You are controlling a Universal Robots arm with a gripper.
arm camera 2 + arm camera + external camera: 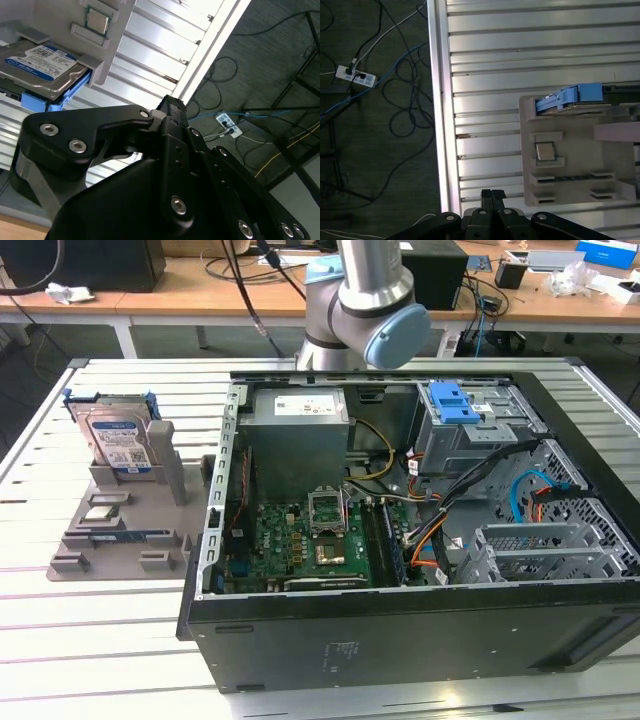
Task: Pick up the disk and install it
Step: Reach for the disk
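The gripper (492,194), fingers pressed together on nothing, hangs over the bench (485,45) edge, well apart from the disk (118,445). The disk stands on edge in a grey holder (120,540) (beside the open computer case (400,630)). Coming down on it with fingers unspread would likely knock it askew.

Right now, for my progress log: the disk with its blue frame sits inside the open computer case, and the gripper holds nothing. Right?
Not quite. The disk is not inside the computer case; the exterior view shows it standing in the grey holder on the table, at the exterior view's left of the case. The gripper does hold nothing.
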